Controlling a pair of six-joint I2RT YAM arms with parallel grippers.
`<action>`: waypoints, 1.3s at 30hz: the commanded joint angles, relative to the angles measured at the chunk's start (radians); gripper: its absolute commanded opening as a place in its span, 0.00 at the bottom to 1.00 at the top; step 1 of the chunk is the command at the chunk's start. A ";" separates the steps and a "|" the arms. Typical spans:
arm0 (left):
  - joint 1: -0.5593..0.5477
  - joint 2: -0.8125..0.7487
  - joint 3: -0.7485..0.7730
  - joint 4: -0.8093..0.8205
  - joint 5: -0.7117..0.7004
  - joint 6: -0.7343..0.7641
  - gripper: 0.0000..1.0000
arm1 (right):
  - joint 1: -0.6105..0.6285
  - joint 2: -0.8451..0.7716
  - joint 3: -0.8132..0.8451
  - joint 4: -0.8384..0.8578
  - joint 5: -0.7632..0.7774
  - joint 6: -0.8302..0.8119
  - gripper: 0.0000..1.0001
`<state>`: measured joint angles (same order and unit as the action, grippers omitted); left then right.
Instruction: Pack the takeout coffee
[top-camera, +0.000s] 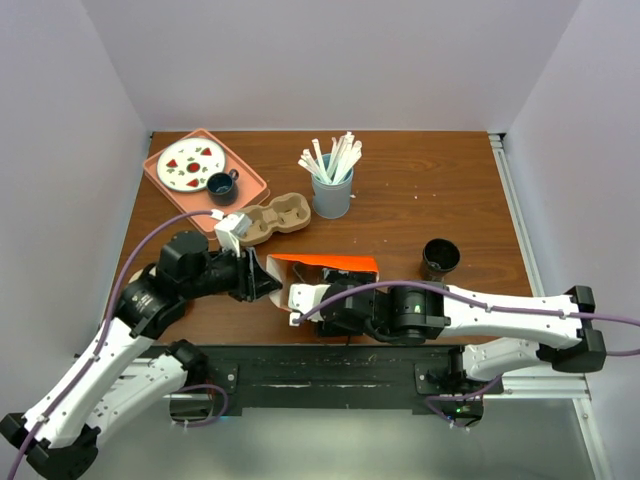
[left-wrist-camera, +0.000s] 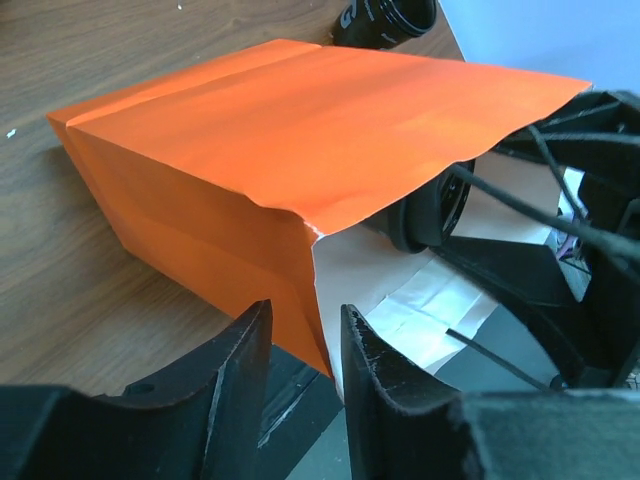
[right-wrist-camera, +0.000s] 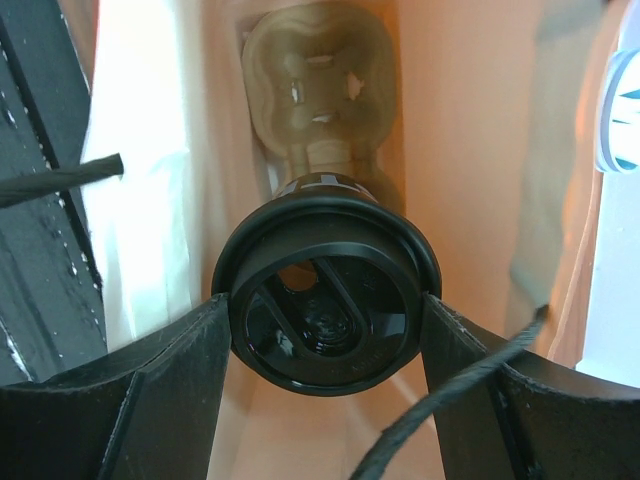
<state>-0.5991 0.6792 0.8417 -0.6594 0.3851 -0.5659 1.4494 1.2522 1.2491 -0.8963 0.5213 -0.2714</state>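
An orange paper bag (top-camera: 335, 265) stands upright at the table's front middle, mouth facing up; it fills the left wrist view (left-wrist-camera: 280, 130). My right gripper (top-camera: 300, 298) reaches into the mouth and is shut on a black lidded coffee cup (right-wrist-camera: 325, 300), one finger on each side of the lid. A brown moulded carrier (right-wrist-camera: 315, 80) shows beyond the cup inside the bag. My left gripper (top-camera: 268, 282) is at the mouth's left edge. Its jaws (left-wrist-camera: 305, 330) stand slightly apart astride the bag's corner, with a gap beside the paper. A second black cup (top-camera: 440, 258) stands right of the bag.
A brown cardboard carrier (top-camera: 275, 220) lies behind the left gripper. A grey cup of stirrers (top-camera: 332, 190) stands behind the bag. A pink tray (top-camera: 250, 180) with a plate and a small dark mug sits at the back left. The black front rail (top-camera: 330, 365) runs under both arms.
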 joint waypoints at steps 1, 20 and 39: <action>-0.007 0.026 0.051 0.023 -0.037 0.017 0.38 | 0.016 -0.004 -0.023 0.030 0.039 -0.051 0.29; -0.007 0.069 0.123 0.010 -0.091 0.031 0.38 | 0.017 -0.076 0.019 0.045 0.123 -0.011 0.29; -0.021 -0.090 -0.050 0.184 -0.057 -0.049 0.00 | 0.032 -0.034 0.000 0.046 0.074 -0.121 0.29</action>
<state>-0.6098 0.6117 0.8139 -0.5663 0.3077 -0.5938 1.4746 1.2152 1.2343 -0.8707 0.5625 -0.3141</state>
